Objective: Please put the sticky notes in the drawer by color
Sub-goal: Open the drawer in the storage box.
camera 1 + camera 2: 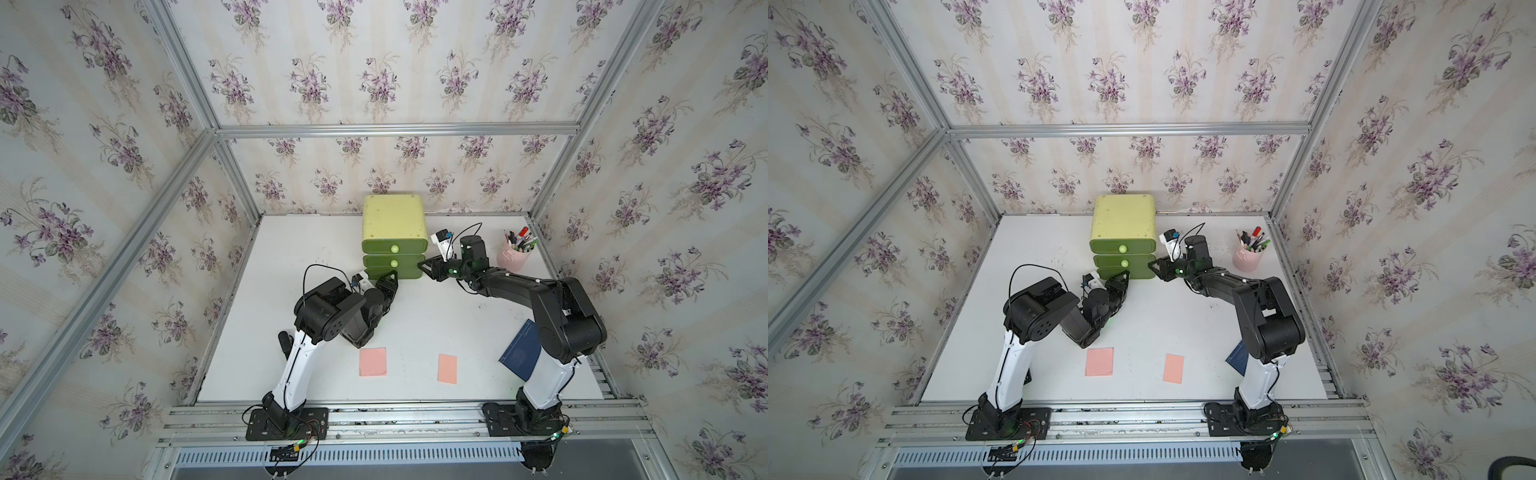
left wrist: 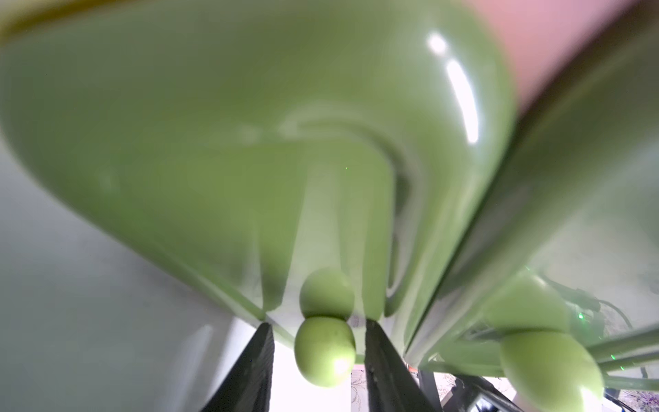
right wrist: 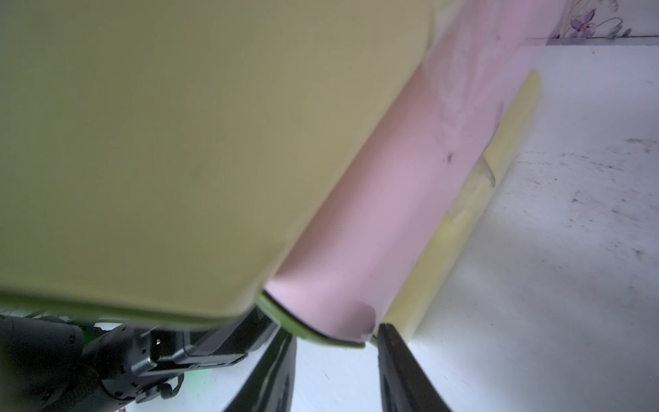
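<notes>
**A:** Now, entry one: the drawer chest (image 1: 394, 220). Location?

**B:** Back edge of the table (image 1: 316, 249), middle. Three green faces. The upper two look shut, and the bottom drawer (image 1: 376, 274) is partly hidden by the left gripper (image 1: 391, 277).

**A:** Left gripper, state?

**B:** Fingers (image 2: 256, 364) narrow, one on each side of the bottom knob (image 2: 324, 351). A sliver of gap shows on both sides, so I judge it is not yet pinching. The knob lies dead ahead, between the tips.

**A:** Right gripper (image 1: 422, 264)?

**B:** At the chest's right front corner. Fingers close-set with the green rim between the tips. It appears to be opening, not clamping the chest.

**A:** Sticky notes?

**B:** First salmon sticky note (image 1: 372, 362) and second salmon sticky note (image 1: 447, 368), both flat near the front edge, apart from each other and well apart from both grippers. No yellow or blue ones in view.

**A:** Governing relation?

**B:** The drawer's travel runs from back edge to front edge. The left arm is nearer the knob and roughly in line with that travel. Judgement: close on the knob and pull straight toward the front edge, since a skewed pull could slip off the round knob.
</notes>
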